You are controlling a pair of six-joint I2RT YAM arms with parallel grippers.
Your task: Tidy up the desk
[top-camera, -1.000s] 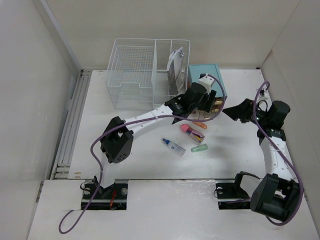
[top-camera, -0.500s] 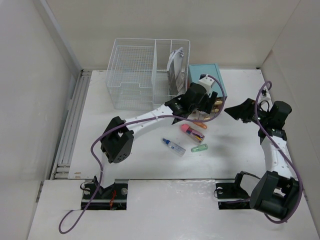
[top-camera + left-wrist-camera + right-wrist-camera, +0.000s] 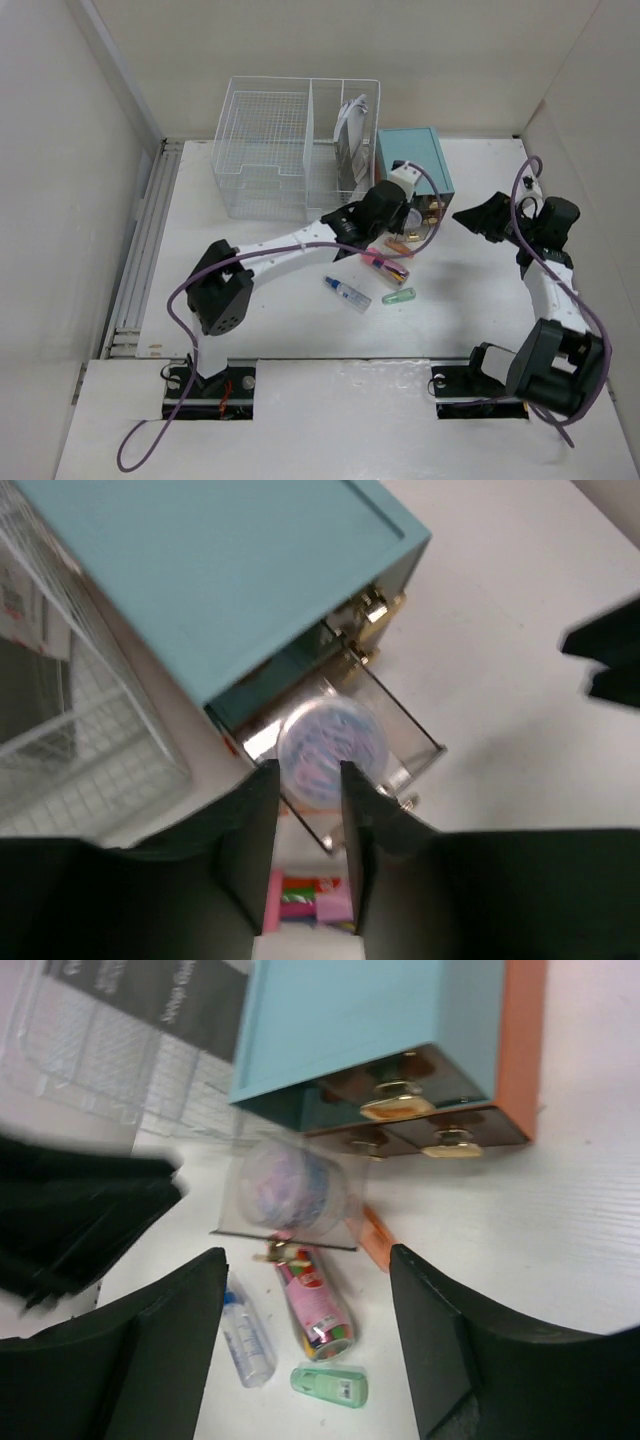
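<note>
Your desk lies between pale wall panels, with bare room at the front and right. The wire basket and teal drawer box crowd its far edge. Your left arm stretches diagonally to the box. Its tool is narrowly parted over a round tub in the open clear drawer, and you cannot tell whether it touches. Your right tool hangs wide apart and empty, right of the box.

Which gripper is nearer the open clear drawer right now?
Left. The left gripper hovers directly over the open clear drawer; the right gripper hangs off to its right, apart.
</note>
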